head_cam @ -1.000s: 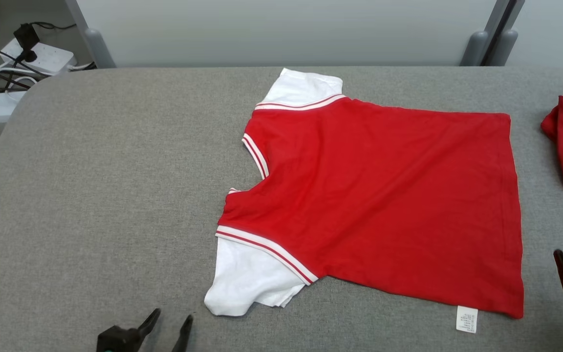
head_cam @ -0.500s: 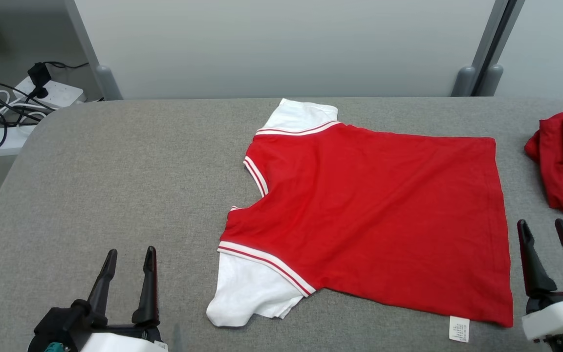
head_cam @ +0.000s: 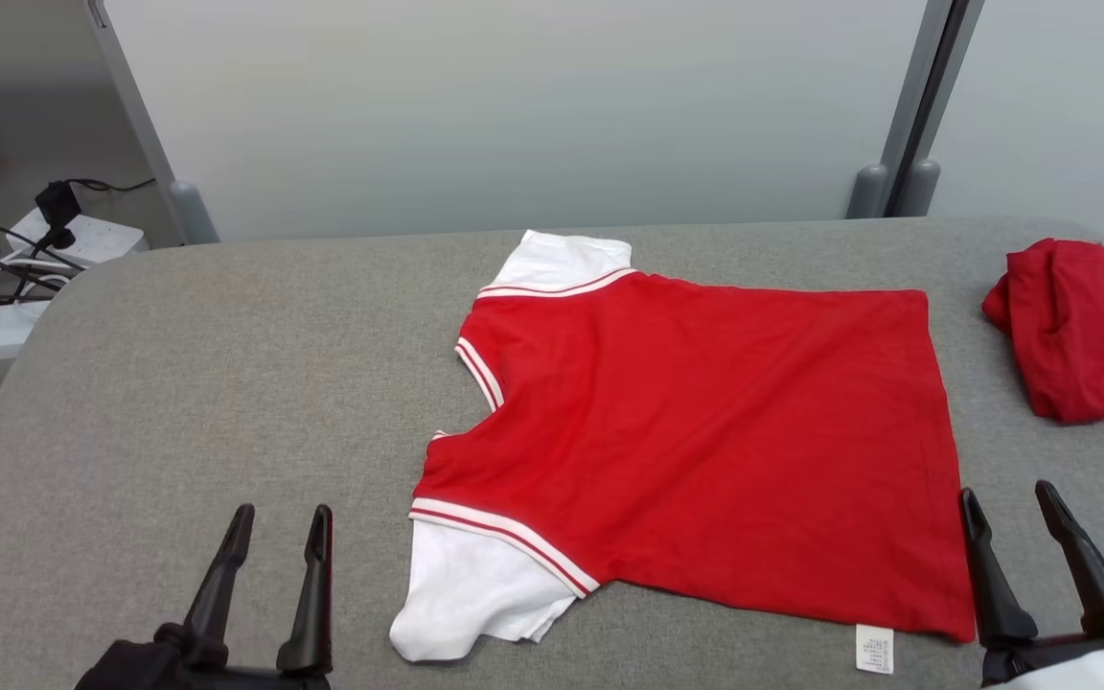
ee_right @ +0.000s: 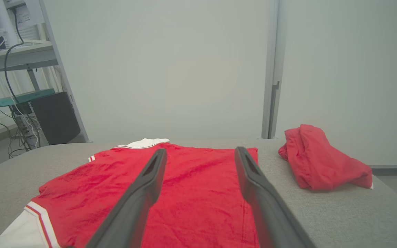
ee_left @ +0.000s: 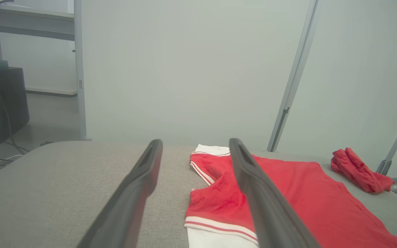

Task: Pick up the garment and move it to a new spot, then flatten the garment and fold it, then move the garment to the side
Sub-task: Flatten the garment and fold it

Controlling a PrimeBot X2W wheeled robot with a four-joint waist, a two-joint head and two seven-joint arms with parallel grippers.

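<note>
Left hand (head_cam: 283, 510) sits at seven o'clock in the head view, dark fingers spread wide and pointing to twelve, nothing between them, just grey worktop (head_cam: 178, 383) beyond the tips. Over at five o'clock, the right hand (head_cam: 1007, 491) is every bit as wide open and just as empty, fingers leaning slightly toward eleven. Its inner finger stands just beside the hem corner of the garment (head_cam: 705, 431); whether it touches the cloth, I cannot tell.

And there is the garment, a red shirt spread flat across the middle of the worktop, lying a little toward three o'clock. The striped neckline (head_cam: 480, 374) faces nine o'clock and the hem runs down the three o'clock side. The white near sleeve (head_cam: 466, 599) hangs out at six o'clock, close to the left hand at its three o'clock but apart from it. The white far sleeve (head_cam: 566, 259) pokes out at twelve. A small white care label (head_cam: 874, 649) peeks from under the hem corner at five o'clock.

Out at two o'clock, well apart from the shirt, a crumpled red bundle (head_cam: 1069, 326) rests near the worktop's edge. Off the worktop at ten o'clock, a white power strip (head_cam: 82, 240) lies on the floor among dark cables.
</note>
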